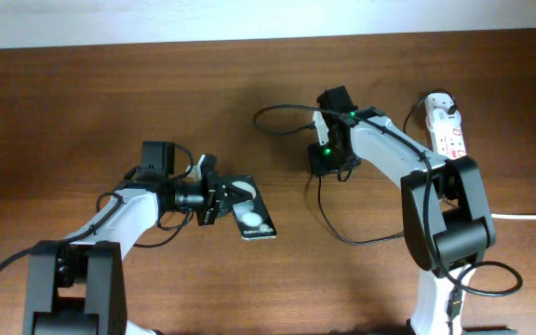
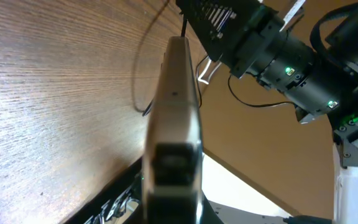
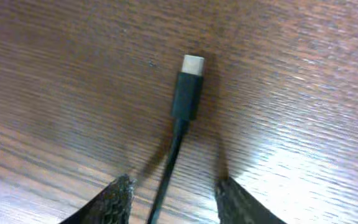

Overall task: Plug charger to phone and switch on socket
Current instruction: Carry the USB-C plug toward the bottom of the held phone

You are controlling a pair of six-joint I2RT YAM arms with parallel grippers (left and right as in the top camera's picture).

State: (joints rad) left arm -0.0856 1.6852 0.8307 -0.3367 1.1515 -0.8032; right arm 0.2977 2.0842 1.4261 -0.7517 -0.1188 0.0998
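Note:
The black phone is held up right of centre-left above the table, face up with two white spots. My left gripper is at its left edge and appears shut on it. The left wrist view shows the phone's pale edge close up, with a dark port. The charger's black cable loops near my right gripper. In the right wrist view the connector lies flat on the wood, and my right gripper is open with a finger on each side of the cable. The white socket is at the far right.
A white plug adapter sits at the far end of the socket. The thick white cord runs off the right edge. Slack black cable curves across the wood in front of the right arm. The right arm shows in the left wrist view.

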